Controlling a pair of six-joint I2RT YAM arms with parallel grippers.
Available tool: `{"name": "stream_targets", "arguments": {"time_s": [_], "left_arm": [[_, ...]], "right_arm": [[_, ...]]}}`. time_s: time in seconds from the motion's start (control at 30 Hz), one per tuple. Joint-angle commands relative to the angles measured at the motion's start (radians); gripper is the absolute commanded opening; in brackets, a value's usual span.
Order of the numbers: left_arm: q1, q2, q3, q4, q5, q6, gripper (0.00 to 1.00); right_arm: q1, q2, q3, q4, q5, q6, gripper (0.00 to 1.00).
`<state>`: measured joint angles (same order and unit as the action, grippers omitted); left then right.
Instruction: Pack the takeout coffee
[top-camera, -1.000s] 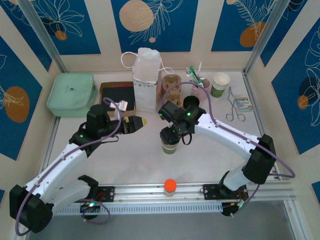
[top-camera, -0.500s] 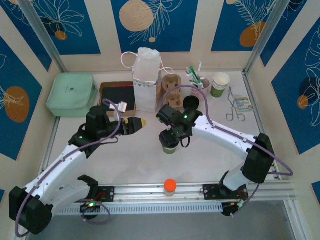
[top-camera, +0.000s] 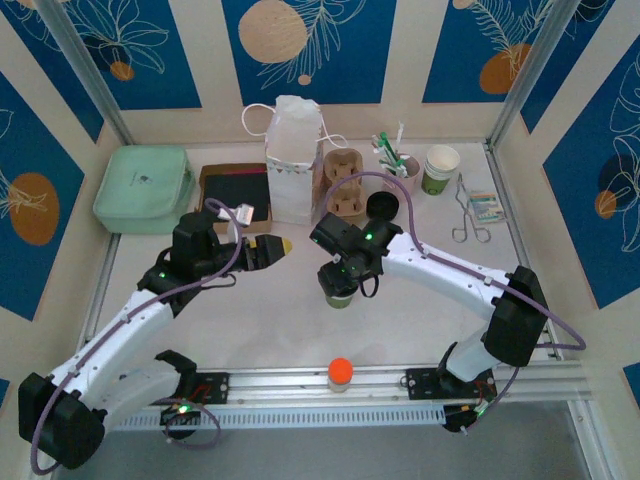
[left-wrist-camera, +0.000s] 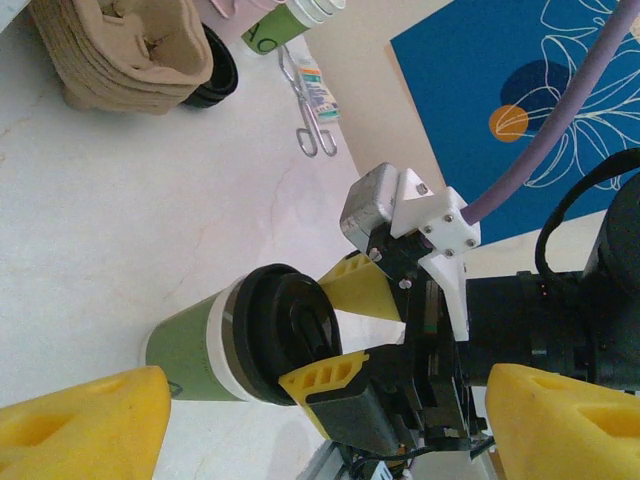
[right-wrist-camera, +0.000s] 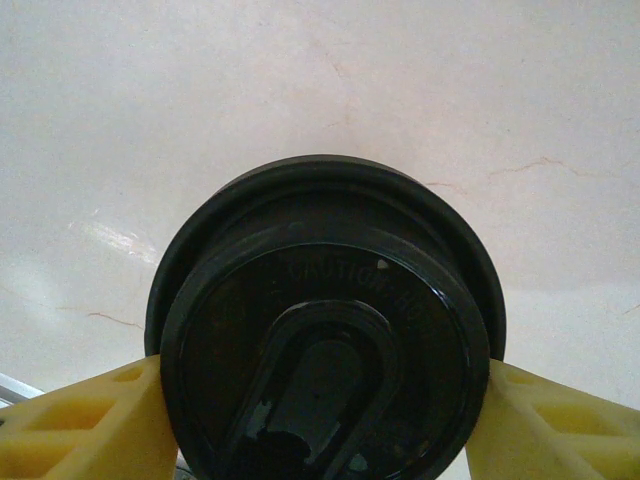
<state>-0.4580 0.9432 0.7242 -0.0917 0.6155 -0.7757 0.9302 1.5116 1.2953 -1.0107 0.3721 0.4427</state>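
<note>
the paper cup (top-camera: 340, 297), green-banded with a round glossy black lid (right-wrist-camera: 325, 330), stood on the pale veined table (top-camera: 420, 310) in front of the white bag (top-camera: 294, 160). the right gripper (top-camera: 341, 280) pinched the lid rim between ribbed yellow fingers (right-wrist-camera: 80, 425). the left gripper (top-camera: 272, 247), left of the cup, hung wide open and empty.

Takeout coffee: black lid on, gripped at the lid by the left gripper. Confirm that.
Not right. The right gripper grips the takeout coffee, its fingers against both sides of the black lid, as the right wrist view shows. The left gripper stands open and holds nothing. The lid is on, as stated.
</note>
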Motion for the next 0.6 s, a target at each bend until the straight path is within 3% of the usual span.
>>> {"name": "stream_targets", "arguments": {"time_s": [0.0, 0.57], "left_arm": [[0.011, -0.023, -0.011, 0.002, -0.002, 0.019, 0.82], [0.016, -0.032, -0.008, -0.004, -0.005, 0.019, 0.83]], "right_arm": [[0.012, 0.015, -0.015, -0.012, 0.011, 0.017, 0.67], [0.017, 0.018, -0.037, -0.003, 0.01, 0.026, 0.71]]}}
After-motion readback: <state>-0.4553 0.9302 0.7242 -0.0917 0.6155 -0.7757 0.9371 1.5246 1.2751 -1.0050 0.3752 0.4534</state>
